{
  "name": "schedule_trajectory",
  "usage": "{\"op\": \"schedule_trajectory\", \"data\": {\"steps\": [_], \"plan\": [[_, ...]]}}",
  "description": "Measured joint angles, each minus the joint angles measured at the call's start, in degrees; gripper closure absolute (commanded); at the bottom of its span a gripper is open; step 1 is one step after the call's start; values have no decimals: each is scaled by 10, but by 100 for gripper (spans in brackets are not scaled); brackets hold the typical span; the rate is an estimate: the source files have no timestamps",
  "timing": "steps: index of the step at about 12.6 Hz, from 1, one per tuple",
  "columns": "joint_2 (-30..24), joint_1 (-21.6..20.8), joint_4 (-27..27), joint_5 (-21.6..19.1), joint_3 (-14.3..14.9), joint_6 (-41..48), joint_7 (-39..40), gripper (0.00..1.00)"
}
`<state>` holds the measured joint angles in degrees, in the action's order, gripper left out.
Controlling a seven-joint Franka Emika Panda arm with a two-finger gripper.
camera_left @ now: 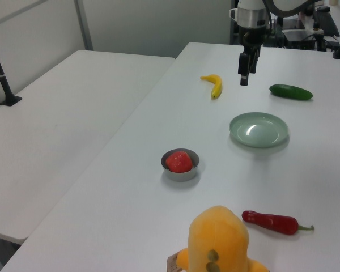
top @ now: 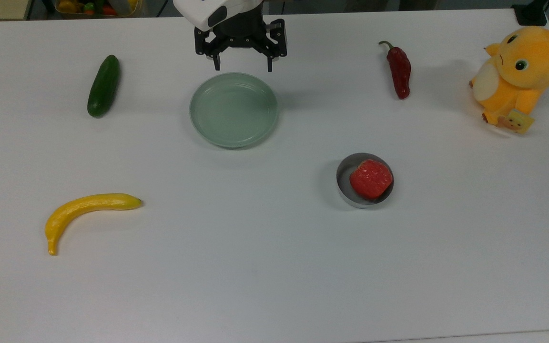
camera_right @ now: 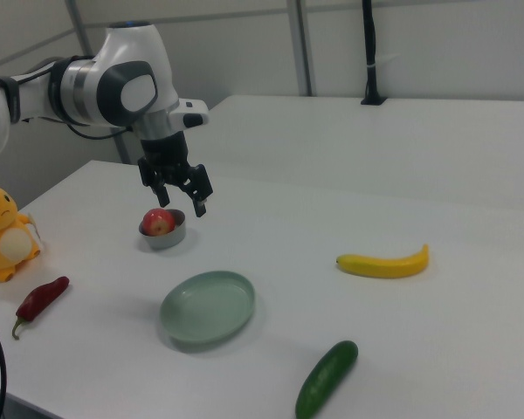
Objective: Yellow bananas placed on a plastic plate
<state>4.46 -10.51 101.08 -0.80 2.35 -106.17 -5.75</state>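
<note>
One banana (top: 88, 212) lies loose on table (top: 274, 267), top view's lower left, well apart from mint plate (top: 234, 109). Gripper (top: 242, 65) hangs above plate's far rim, jaws wide, empty; likely pre-reach pose.

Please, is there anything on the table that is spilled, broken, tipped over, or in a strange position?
Nothing stands out. The banana, cucumber and red chili pepper lie flat on the table; the green plate sits level and empty; the open claw holds nothing.
</note>
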Motion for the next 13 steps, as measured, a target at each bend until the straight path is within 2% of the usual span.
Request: {"op": "schedule_trajectory", "data": {"steps": [7,10,13], "plan": [[0,8,-1,0,0,0,-1,0],[5,35,-11,-1,4,-5,-60,0],[50,47,-46,-2,43,-25,-128,0]]}}
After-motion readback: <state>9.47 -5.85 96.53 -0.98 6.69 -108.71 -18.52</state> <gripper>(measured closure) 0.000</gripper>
